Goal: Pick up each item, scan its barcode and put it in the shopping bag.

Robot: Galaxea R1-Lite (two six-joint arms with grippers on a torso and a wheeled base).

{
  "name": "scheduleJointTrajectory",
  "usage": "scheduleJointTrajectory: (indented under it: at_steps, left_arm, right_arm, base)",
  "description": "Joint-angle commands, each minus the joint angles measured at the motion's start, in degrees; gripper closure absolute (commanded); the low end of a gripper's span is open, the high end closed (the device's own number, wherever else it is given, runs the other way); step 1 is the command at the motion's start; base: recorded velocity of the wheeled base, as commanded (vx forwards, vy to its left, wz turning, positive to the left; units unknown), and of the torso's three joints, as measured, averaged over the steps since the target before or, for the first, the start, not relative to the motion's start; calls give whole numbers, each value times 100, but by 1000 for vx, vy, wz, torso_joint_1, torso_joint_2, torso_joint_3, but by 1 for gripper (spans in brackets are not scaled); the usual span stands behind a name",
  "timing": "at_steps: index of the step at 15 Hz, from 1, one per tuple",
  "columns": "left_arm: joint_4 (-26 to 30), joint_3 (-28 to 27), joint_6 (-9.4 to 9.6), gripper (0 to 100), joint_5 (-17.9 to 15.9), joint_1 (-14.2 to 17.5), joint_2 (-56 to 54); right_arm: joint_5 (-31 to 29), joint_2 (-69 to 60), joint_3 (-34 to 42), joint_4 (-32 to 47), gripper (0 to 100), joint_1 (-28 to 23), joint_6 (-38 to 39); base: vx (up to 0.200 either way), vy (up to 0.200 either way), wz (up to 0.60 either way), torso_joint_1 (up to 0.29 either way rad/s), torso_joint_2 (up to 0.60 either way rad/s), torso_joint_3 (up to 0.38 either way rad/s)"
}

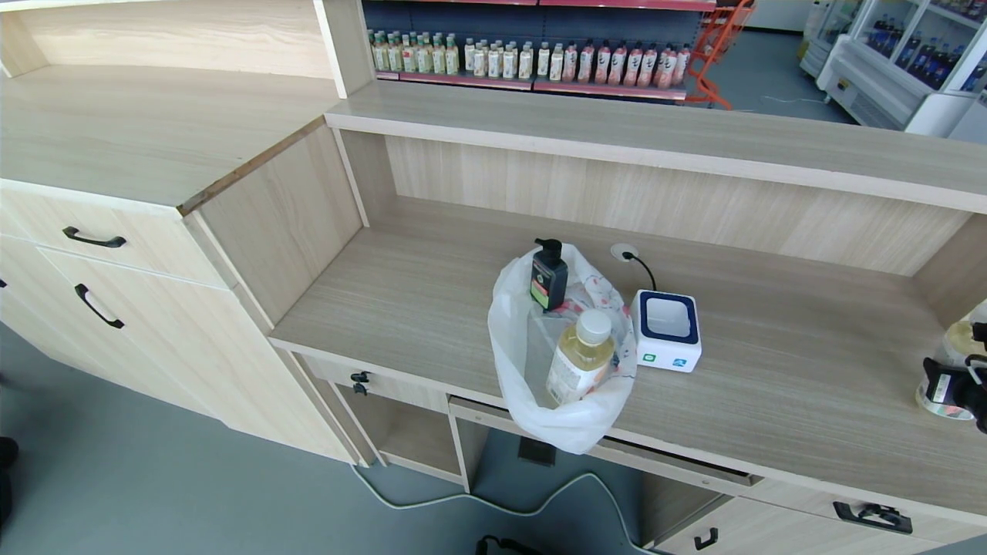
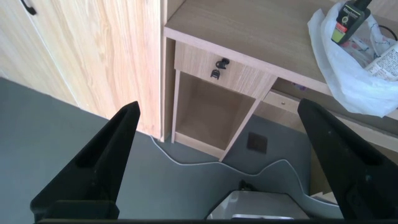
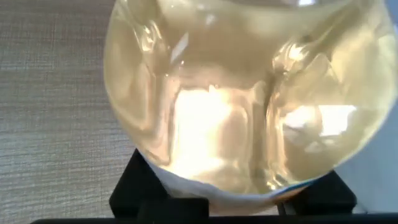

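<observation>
yellow drink fills the bottle (image 3: 249, 93) in your right gripper (image 1: 956, 385), at the far right end of the counter (image 1: 771, 401). the black fingers press on both sides of it, so it looks held tight. your left gripper (image 2: 219, 106) is wide open with nothing in it, high over the floor by the cupboard (image 2: 93, 56). the scanner (image 1: 667, 331) sits just beside the bag (image 1: 513, 370). a pump bottle (image 1: 548, 281) and another drink (image 1: 580, 358) are in the bag. your bottle is round and smooth, so it could slip or turn, and then the barcode may face away. the bag is floppy and hangs over the edge, so a bump could pull it off.
</observation>
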Motion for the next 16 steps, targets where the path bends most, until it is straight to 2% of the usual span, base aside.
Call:
scheduleJointTrajectory:
  at_steps: [1,10,11,13,15,16]
  left_arm:
    - [-2,1,3,0,-3,3,-2]
    - [-2,1,-6,0,6,3,-2]
    - [-2,1,-6,0,-3,3,-2]
    - [-2,1,3,0,6,3,-2]
    - [-2,1,-6,0,6,3,-2]
    - [-2,1,-6,0,6,3,-2]
  right_arm:
    - [2,121,-98,-56,100,-39,-12]
    - [468,-204,-256,-179,100,-13,-320]
    - [696,-670,-186,181,100,4,-162]
    - [1206,-1856,-168,1684,100,189,471]
    - [2129,-3192,-212,3319,100,593,1306]
    - [2454,-3526,-212,3670,100,734,1456]
  base:
    - [0,0,0,0,0,0]
    - [0,0,0,0,0,0]
    - [0,0,0,0,0,0]
    - [0,0,0,0,0,0]
    - [0,0,0,0,0,0]
    - [0,0,0,0,0,0]
